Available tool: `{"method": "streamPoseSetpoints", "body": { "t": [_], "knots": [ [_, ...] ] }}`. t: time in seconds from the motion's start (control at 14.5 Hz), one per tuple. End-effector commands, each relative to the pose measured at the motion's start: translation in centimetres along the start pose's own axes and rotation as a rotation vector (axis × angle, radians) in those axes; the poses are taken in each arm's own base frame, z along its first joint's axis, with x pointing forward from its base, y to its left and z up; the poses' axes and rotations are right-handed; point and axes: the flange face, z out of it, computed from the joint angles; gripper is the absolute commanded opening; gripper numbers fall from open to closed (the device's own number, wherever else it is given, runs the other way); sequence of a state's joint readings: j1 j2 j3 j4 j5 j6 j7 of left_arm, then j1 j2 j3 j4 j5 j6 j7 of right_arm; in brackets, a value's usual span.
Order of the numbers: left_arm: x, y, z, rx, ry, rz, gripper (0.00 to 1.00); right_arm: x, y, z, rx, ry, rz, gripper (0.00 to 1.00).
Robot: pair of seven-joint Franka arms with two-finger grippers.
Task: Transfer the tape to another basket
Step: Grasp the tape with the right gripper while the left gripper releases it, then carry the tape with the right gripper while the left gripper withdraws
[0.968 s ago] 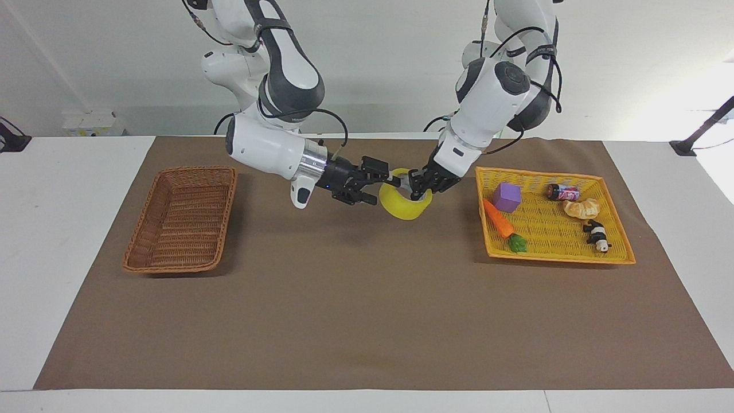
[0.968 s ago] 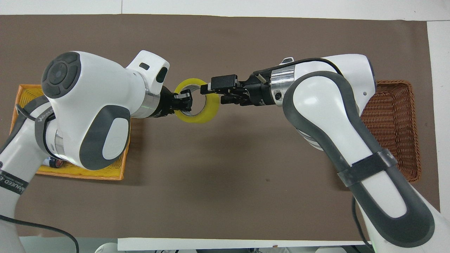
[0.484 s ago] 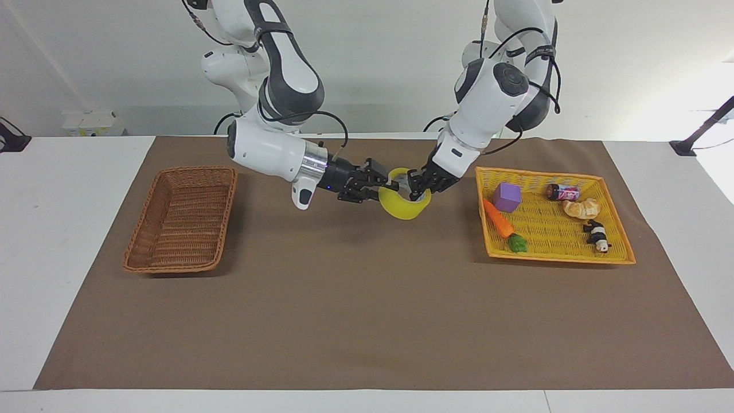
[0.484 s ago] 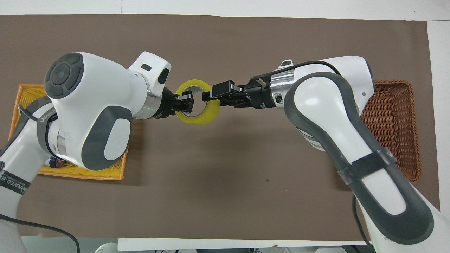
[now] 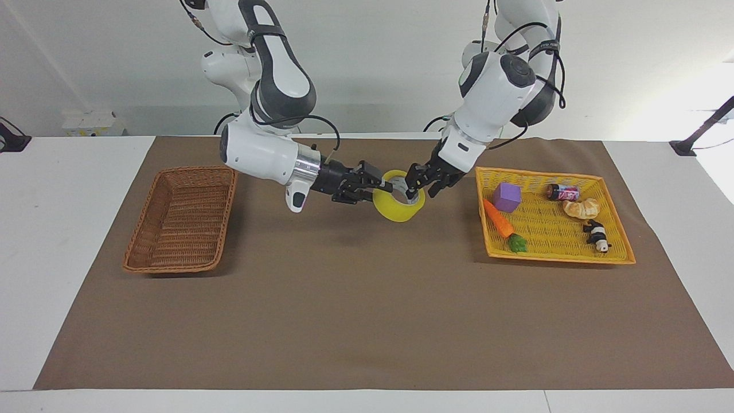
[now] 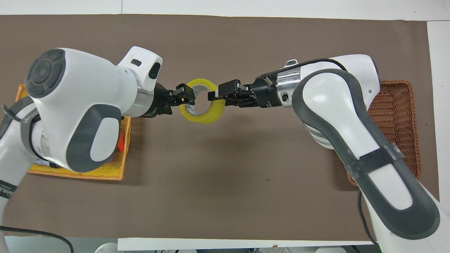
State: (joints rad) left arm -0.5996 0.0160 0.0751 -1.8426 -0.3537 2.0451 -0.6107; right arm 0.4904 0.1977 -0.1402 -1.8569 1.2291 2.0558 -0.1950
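The tape [image 5: 395, 209], a yellow roll with a white core, hangs in the air over the brown mat between the two trays; it also shows in the overhead view [image 6: 207, 117]. My right gripper [image 5: 389, 184] [image 6: 212, 95] is shut on its rim at the end toward the right arm. My left gripper [image 5: 417, 184] [image 6: 185, 95] is at the roll's other end with its fingers spread, one still inside the ring. The dark brown wicker basket [image 5: 228, 201] [image 6: 400, 112] stands empty at the right arm's end of the table.
A bright yellow flat tray [image 5: 559, 259] [image 6: 79, 174] lies at the left arm's end. It holds a purple cube [image 5: 507, 197], a carrot [image 5: 499, 219], a small can [image 5: 562, 191], a croissant [image 5: 581, 207] and a toy panda [image 5: 597, 235].
My right gripper has closed on the tape's rim and the roll has shifted a little toward the right arm's end. My left gripper's fingers have spread and its arm has risen slightly.
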Motion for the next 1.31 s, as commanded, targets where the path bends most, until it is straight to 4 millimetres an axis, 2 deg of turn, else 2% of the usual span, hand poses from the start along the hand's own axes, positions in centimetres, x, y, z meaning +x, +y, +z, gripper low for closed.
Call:
{"method": "streamPoseSetpoints", "body": {
  "t": [0.0,0.14,0.41,0.55,0.62,0.76,0.83,0.9,0.97,1.11,1.24],
  "knots": [
    [1.0,-4.0,-7.8,0.020,-0.008,-0.055,1.00,0.3,0.5,-2.5,0.012,-0.008,-0.022,0.00],
    [3.2,-7.6,-10.8,0.101,0.008,-0.022,0.99,1.6,3.0,-6.6,-0.025,-0.021,-0.032,0.00],
    [7.9,-18.0,-14.4,0.192,0.014,0.096,0.99,2.7,9.9,-17.5,-0.034,-0.026,-0.041,0.00],
    [8.9,-21.0,-15.5,0.275,0.022,0.200,0.99,1.9,14.9,-24.8,-0.067,-0.026,-0.032,0.00],
    [9.0,-21.6,-15.8,0.315,0.024,0.237,0.99,1.1,17.2,-28.3,-0.095,-0.022,-0.041,0.00],
    [9.7,-24.1,-16.8,0.337,0.020,0.266,0.99,-1.5,21.9,-34.9,-0.119,-0.017,-0.076,0.00],
    [9.7,-24.4,-16.7,0.337,0.016,0.261,1.00,-2.8,23.7,-37.1,-0.138,-0.025,-0.089,0.00],
    [9.7,-25.1,-16.7,0.337,0.016,0.247,1.00,-3.9,25.6,-39.1,-0.159,-0.020,-0.105,0.00],
    [9.8,-25.3,-17.0,0.336,0.024,0.242,1.00,-4.7,27.3,-40.3,-0.155,-0.020,-0.122,0.00],
    [9.9,-25.5,-17.1,0.335,0.034,0.243,1.00,-5.3,29.8,-40.2,-0.163,-0.048,-0.145,0.00],
    [10.5,-26.4,-17.7,0.333,0.062,0.227,1.00,-5.7,32.7,-40.5,-0.175,-0.064,-0.144,0.00]
  ]
}}
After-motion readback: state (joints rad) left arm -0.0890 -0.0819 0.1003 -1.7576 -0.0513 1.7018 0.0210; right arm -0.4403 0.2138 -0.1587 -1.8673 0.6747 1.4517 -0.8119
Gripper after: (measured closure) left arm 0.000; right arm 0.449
